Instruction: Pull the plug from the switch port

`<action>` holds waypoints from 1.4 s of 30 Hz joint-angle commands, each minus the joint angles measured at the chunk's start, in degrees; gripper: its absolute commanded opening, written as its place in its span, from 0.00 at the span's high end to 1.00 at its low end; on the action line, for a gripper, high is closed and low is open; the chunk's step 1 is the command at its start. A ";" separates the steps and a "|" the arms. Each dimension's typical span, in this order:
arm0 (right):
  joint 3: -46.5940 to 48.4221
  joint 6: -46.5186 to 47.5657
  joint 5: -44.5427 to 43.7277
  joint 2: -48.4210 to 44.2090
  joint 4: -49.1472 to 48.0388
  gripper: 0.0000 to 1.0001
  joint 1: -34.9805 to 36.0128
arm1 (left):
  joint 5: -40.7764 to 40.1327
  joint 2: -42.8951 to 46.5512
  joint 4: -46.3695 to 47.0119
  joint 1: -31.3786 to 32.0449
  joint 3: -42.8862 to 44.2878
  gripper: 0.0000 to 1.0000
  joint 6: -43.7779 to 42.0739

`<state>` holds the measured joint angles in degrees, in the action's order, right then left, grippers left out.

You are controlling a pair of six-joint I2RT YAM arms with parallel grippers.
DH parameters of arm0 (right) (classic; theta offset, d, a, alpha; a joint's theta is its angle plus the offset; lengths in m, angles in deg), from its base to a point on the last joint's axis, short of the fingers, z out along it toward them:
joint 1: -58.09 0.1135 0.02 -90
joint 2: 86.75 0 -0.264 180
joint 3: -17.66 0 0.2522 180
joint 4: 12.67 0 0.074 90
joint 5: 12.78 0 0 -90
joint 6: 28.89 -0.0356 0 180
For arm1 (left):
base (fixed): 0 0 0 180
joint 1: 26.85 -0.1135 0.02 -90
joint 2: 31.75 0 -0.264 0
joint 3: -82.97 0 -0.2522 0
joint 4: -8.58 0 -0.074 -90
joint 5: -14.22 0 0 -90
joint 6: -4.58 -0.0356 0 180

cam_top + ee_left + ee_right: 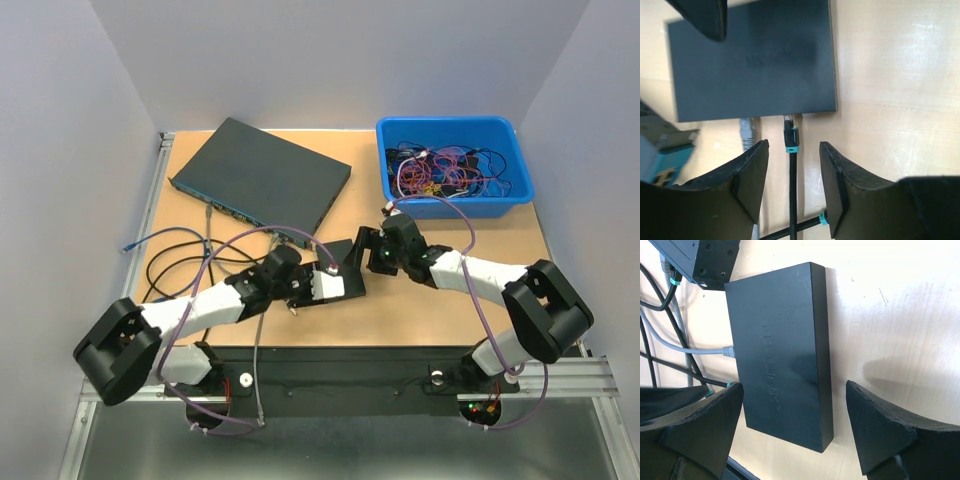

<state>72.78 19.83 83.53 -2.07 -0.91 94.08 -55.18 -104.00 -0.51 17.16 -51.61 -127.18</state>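
The plug (791,134), a black lead with a teal boot and a clear tip, lay at the port edge of the small TP-Link switch (755,65); whether the tip was seated in the port or just outside it could not be made out. The left gripper (793,150) stood half-spread with its fingers either side of that lead, touching neither plug nor cable. Beside it a grey cable (747,132) ran into the same edge. The right gripper (794,389) was spread wide astride the switch's far end, and contact with its sides could not be told. From above, the left gripper hid part of the small switch. On the table (440,290) behind lay a larger network switch (260,180) and a blue bin (450,122) of tangled wires, its contents too fine to sort
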 commanded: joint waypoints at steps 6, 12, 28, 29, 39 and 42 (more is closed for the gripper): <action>-2.95 -1.61 -4.99 -3.91 -4.41 0.12 0.31 | -35.00 10.19 20.38 19.34 -14.07 0.41 -11.32; -4.89 -2.32 -5.95 -7.42 -6.70 0.13 0.31 | -39.75 7.31 22.57 22.88 -17.33 0.40 -15.89; -7.88 -1.18 -8.85 -11.21 -7.67 0.13 0.31 | -43.89 -12.99 37.16 23.40 -16.28 0.37 -19.94; -8.05 -1.26 -8.85 -11.21 -7.67 0.13 0.31 | -43.89 -13.70 37.43 23.40 -16.10 0.37 -19.85; -7.88 -1.70 -8.59 -9.89 -7.76 0.13 0.31 | -42.22 -19.24 43.23 23.75 -16.19 0.43 -21.25; -7.88 -2.05 -8.50 -9.63 -7.84 0.13 0.31 | -42.31 -20.82 44.81 23.75 -16.63 0.59 -22.13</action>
<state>64.78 18.13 75.94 -11.75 -5.93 94.10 -99.88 -122.38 45.87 40.50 -67.04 -149.59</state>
